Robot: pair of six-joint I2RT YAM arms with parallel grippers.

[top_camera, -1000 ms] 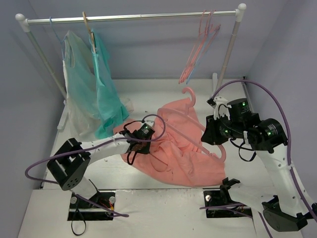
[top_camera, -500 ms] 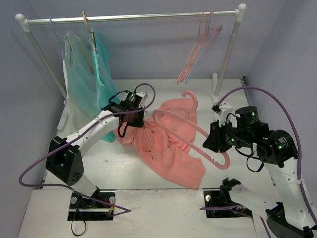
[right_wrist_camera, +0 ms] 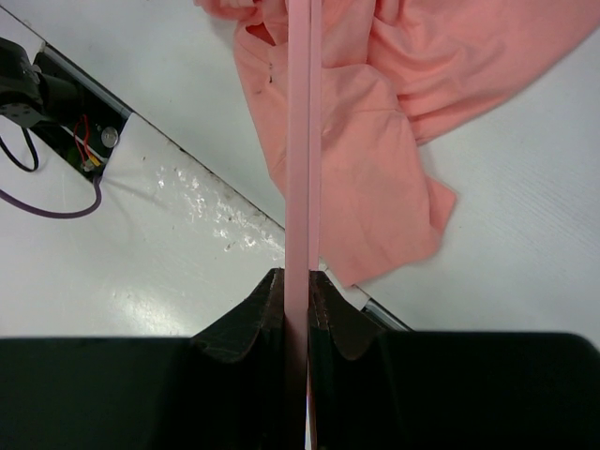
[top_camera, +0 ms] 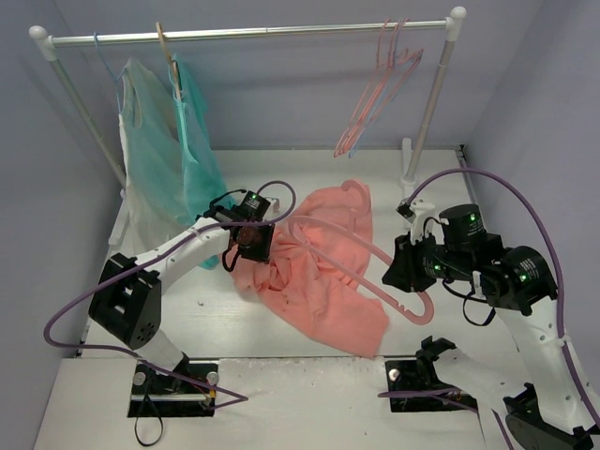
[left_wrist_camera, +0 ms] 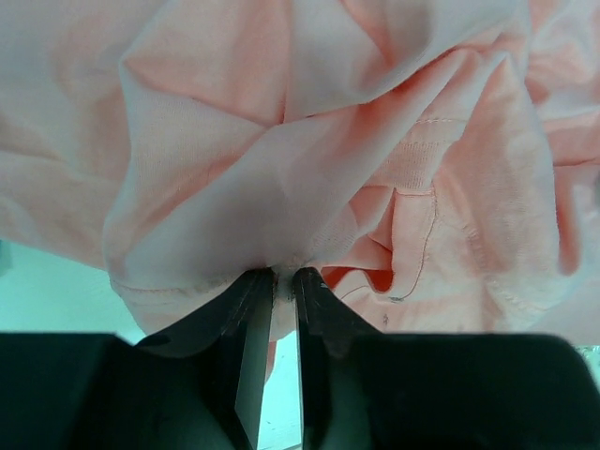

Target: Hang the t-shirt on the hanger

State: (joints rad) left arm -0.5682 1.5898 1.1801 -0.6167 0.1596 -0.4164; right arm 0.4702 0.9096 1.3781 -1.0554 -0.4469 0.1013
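The t-shirt [top_camera: 328, 300] lies crumpled beneath the hanger [right_wrist_camera: 298, 141]. The right gripper [right_wrist_camera: 298, 281] clamps the hanger's bar. The left gripper [left_wrist_camera: 284, 281] pinches a shirt fold beside the hanger. Best spread that fold over the hanger's shoulder while holding the hanger steady.

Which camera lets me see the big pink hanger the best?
The top external view: there the hanger shows its long frame reaching across the t-shirt. The right wrist view shows only one thin bar of it, pinched between the right fingers. The left wrist view shows just t-shirt fabric, no hanger.
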